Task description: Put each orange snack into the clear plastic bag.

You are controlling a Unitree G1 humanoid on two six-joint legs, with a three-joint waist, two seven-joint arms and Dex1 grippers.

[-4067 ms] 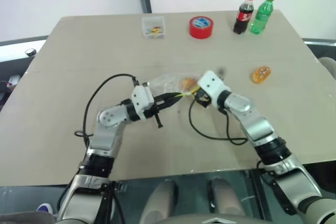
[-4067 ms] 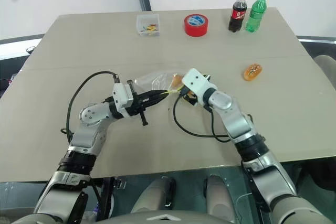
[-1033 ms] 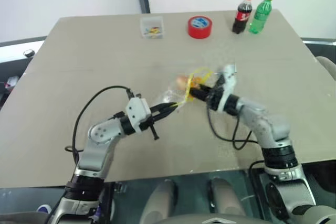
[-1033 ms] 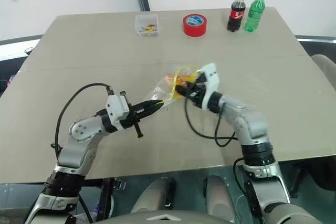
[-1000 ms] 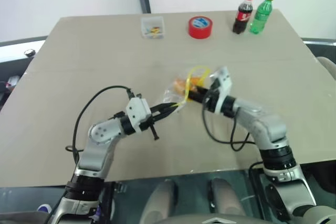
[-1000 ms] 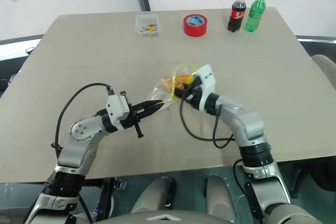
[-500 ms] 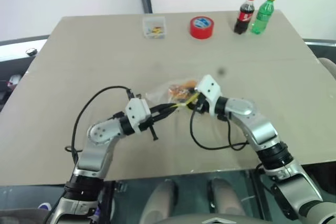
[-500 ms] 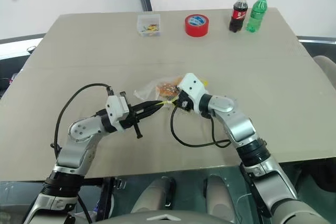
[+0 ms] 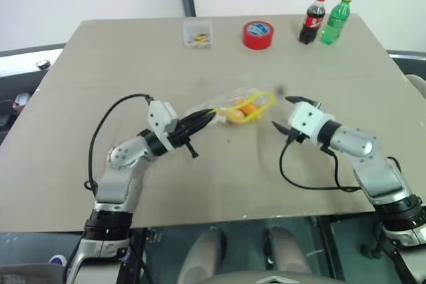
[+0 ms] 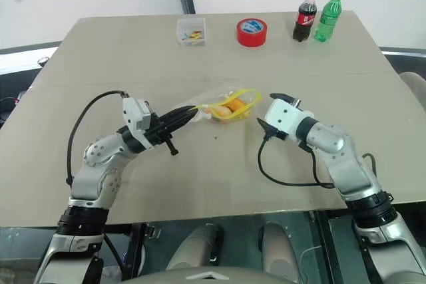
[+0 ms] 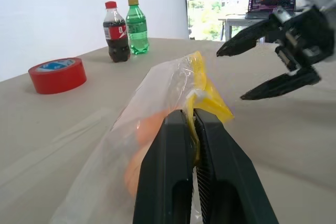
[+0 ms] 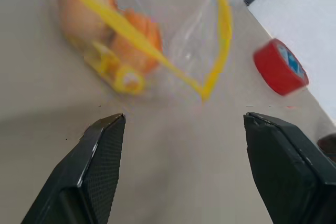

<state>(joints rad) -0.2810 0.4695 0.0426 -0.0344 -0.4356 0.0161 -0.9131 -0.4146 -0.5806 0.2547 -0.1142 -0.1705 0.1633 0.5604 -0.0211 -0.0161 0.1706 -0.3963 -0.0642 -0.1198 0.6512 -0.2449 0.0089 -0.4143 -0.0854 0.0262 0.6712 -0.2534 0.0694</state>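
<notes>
Head views: left gripper (image 10: 193, 112) clenched on the clear plastic bag (image 10: 226, 106) mid-table, both orange snacks (image 10: 225, 108) inside. Right gripper (image 10: 269, 110) spread wide, just beside the bag, apart from it.

Left wrist: fingers pinch the yellow seal.

Right wrist: jaws parted, bag beyond them.

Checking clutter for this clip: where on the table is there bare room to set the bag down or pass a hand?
Bare: the near edge of the table between both arms, and the stretch from the clear plastic bag back to the far row. Crowded: that row, small clear box, red tape roll, cola bottle, green bottle.
</notes>
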